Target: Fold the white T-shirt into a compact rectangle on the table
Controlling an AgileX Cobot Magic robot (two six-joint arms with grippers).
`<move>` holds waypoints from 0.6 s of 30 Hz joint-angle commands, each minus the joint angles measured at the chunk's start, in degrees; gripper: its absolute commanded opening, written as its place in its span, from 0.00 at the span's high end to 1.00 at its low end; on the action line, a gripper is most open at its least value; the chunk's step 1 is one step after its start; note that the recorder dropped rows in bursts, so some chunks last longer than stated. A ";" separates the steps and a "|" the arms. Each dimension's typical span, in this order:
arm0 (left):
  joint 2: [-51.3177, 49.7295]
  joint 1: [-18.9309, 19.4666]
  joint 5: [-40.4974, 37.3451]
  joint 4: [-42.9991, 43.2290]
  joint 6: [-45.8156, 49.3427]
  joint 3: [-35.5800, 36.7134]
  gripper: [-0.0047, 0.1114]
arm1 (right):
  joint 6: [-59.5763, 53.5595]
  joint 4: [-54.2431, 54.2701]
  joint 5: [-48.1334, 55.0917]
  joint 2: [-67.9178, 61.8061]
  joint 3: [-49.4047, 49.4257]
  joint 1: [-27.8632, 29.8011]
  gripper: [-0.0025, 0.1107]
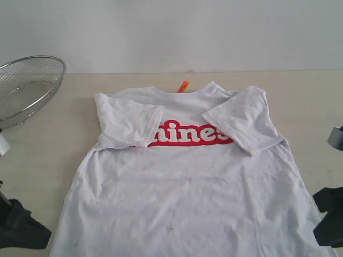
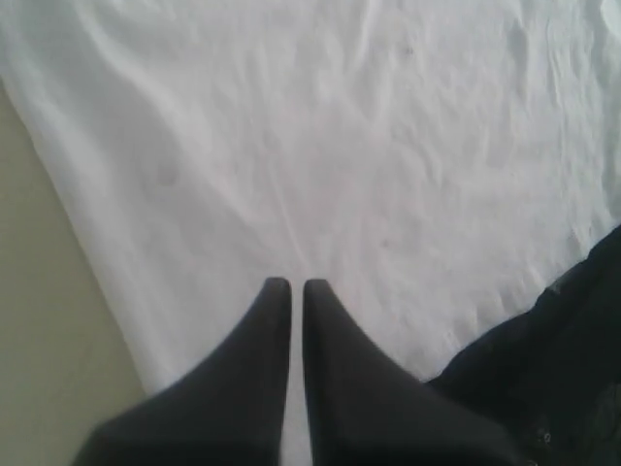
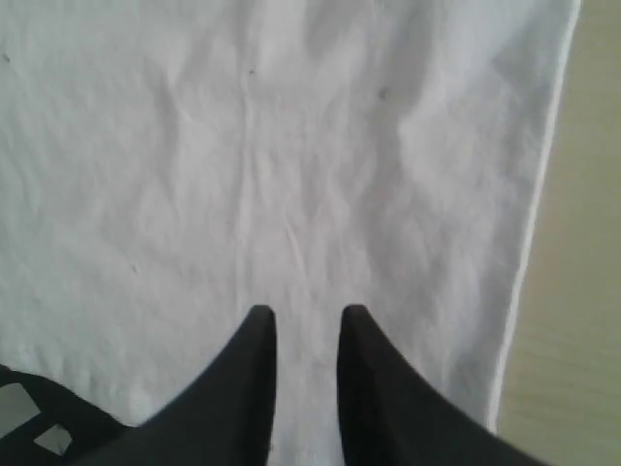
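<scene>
**Sleeves (image 1: 131, 120) folded in, white T-shirt (image 1: 182, 176) flat on surface (image 1: 305, 101)**

Cloth covered most of the middle of the pale wood-grain surface. The white T-shirt lay face up, collar toward the far edge and hem toward the near edge. Both short sleeves lay turned inward over the chest, each hiding an end of the red-outlined lettering (image 1: 190, 134), so only the middle letters showed. A small orange neck tag (image 1: 184, 85) stuck out at the collar. A round wire-mesh basket (image 1: 27, 85) stood at the far left corner, apart from the shirt.

The left gripper (image 2: 291, 286) was pressed together, only a thin slit showing between its dark fingers. It hung over the lower shirt body near a side edge, with nothing seen between the tips. It did not touch the fabric. The right gripper (image 3: 303, 313) was spread, a clear gap of white cloth showing between its fingers. It sat over the shirt near the other side edge and held nothing.
</scene>
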State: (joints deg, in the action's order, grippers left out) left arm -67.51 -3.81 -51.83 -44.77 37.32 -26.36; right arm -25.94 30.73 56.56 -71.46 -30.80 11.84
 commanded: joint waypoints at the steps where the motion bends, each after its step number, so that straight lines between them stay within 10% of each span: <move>1: 0.11 -0.05 1.67 -3.93 0.55 1.78 0.92 | -5.76 8.29 -2.05 0.17 0.34 0.20 0.91; 7: 0.11 -0.05 3.38 -8.10 -0.31 1.78 0.92 | -8.79 10.63 -1.51 -2.55 0.34 0.20 0.95; 11: 0.11 -0.05 0.88 -1.29 -2.05 1.78 0.90 | 1.11 -0.47 -2.25 -2.40 0.34 0.20 0.69; 14: 0.11 -0.05 1.27 1.54 -5.84 1.66 0.78 | 4.97 -3.56 -0.63 -2.40 0.34 0.20 0.39; 18: 0.11 -0.05 1.68 7.04 -13.03 0.63 0.52 | 8.76 -6.65 0.57 -2.40 0.34 0.20 0.45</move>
State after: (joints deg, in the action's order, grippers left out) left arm -67.51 -3.81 -50.32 -41.81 30.13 -25.08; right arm -19.43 26.23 56.43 -73.96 -30.80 11.84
